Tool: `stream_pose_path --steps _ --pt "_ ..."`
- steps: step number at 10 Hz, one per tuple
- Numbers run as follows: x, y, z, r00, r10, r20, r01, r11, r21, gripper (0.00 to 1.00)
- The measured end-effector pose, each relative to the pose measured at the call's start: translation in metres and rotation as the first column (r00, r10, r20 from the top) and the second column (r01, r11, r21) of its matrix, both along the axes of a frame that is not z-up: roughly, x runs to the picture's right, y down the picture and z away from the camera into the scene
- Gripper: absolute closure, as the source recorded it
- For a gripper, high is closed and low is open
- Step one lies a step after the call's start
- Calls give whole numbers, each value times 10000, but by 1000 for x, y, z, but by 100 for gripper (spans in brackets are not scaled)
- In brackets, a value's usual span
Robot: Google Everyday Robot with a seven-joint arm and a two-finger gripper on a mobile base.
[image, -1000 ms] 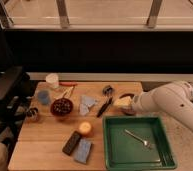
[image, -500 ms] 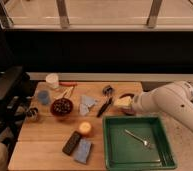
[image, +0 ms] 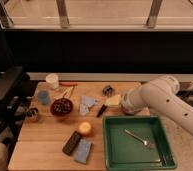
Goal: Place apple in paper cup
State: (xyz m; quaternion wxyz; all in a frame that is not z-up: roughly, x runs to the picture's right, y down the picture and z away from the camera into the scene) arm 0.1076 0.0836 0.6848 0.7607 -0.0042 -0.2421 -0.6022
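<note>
hand (image: 104, 106) sits up-right of apple (image: 84, 128), grip state can't tell; apple loose, paper cup (image: 52, 80) back-left, so pick comes first

White rounded arm (image: 165, 97); dark claw (image: 103, 107) above table (image: 45, 145).

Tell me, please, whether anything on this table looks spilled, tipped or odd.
Nothing stands out. The paper cup stands upright at the back, the apple rests whole near the front, and the gripper is over the middle of the table.
</note>
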Motion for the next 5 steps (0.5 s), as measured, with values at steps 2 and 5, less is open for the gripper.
stream_pose_path --steps 2,5 --pt "-32 6 11 9965 -702 457 713 9972 -232 22" --pt "-74 24 25 9557 -2053 2109 2336 9649 -1196 22"
